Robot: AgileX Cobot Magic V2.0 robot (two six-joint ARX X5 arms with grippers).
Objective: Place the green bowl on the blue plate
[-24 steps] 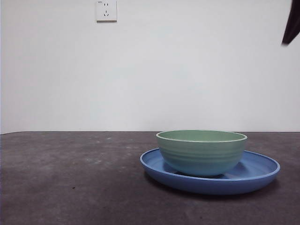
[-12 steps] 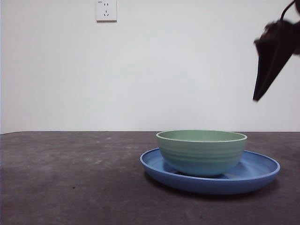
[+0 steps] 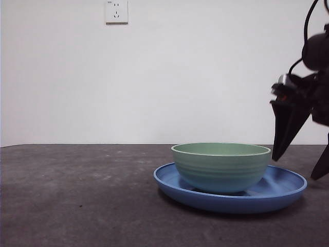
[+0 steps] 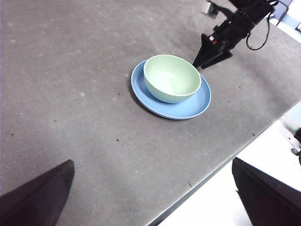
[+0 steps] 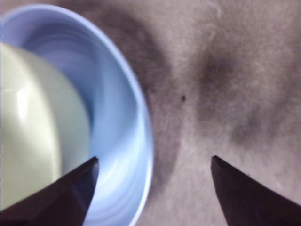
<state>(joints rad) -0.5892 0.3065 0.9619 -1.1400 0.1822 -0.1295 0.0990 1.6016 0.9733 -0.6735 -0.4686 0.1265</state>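
Observation:
The green bowl [image 3: 221,167] sits upright inside the blue plate [image 3: 288,191], right of the table's middle. My right gripper [image 3: 294,168] has come down at the plate's right side, open and holding nothing. In the right wrist view its jaws straddle the plate's rim [image 5: 143,141]: one stands over the plate floor beside the bowl [image 5: 33,122], the other over bare table. The left wrist view shows bowl [image 4: 171,77], plate [image 4: 188,106] and right gripper [image 4: 200,66] from afar. My left gripper [image 4: 153,188] hangs open and empty, high and well away from them.
The table [image 3: 77,195] is dark grey and speckled. A white wall with a socket [image 3: 116,11] stands behind it. In the left wrist view the table's edge [image 4: 221,165] runs close past the plate.
The right arm has dropped from the top right corner down to the plate's right rim. Bowl and plate have not moved.

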